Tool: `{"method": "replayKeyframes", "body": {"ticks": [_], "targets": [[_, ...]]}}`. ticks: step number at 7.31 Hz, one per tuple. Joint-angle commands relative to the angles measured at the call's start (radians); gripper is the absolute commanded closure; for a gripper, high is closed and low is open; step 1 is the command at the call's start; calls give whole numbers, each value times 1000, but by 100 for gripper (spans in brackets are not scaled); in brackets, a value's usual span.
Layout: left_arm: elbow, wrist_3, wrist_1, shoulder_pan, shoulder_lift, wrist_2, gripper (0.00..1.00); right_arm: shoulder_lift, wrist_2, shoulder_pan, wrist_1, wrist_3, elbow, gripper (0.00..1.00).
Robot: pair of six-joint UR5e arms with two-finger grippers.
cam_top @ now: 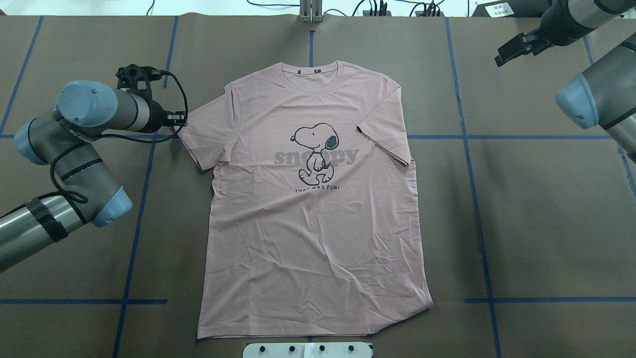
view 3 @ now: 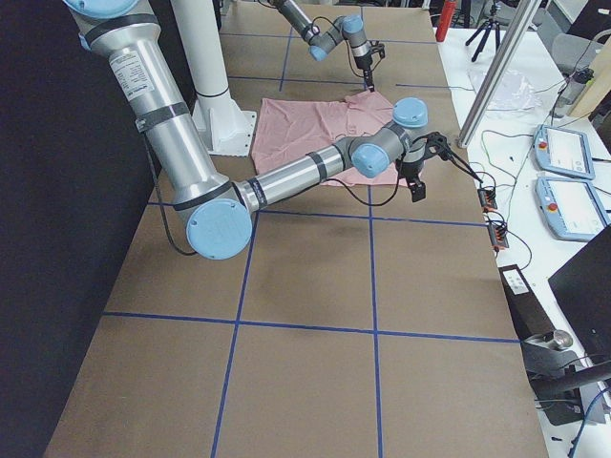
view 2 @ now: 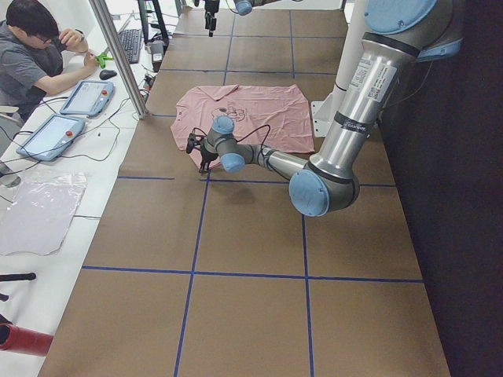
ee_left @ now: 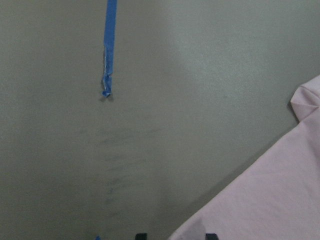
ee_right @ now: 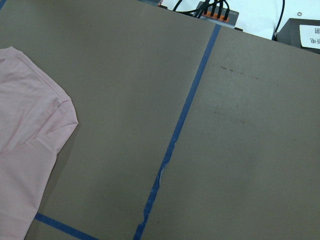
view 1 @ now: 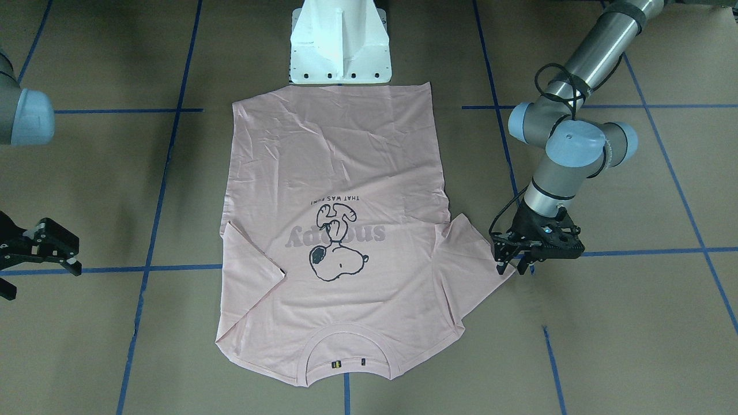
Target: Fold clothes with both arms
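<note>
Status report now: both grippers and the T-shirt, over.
Left gripper open at sleeve edge. Right gripper open, off to the side, clear of cloth. Pink T-shirt flat, print up, one sleeve folded in. Nothing lying on it.

T-shirt (cam_top: 308,238): "snoopy" ("THAT WAS FUN!")

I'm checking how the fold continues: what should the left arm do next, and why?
Probably shut the left gripper on the sleeve. It is open and, in the left wrist view, straddles the sleeve's outer corner. The T-shirt lies flat, print up, with the other sleeve already folded in, so gripping that sleeve looks like the next step.
</note>
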Motion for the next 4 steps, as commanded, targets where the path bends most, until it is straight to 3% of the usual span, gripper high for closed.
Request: {"method": "replayKeyframes", "body": {"ticks": [1,3,4], "targets": [[-7,9,0,2,0,0,100,-2,0,0,0,1,0,0],[-85,41,40,2,0,-8,100,-2,0,0,0,3,0,0],[-142,37,188,2,-41,-8,100,-2,0,0,0,6,0,0]]}}
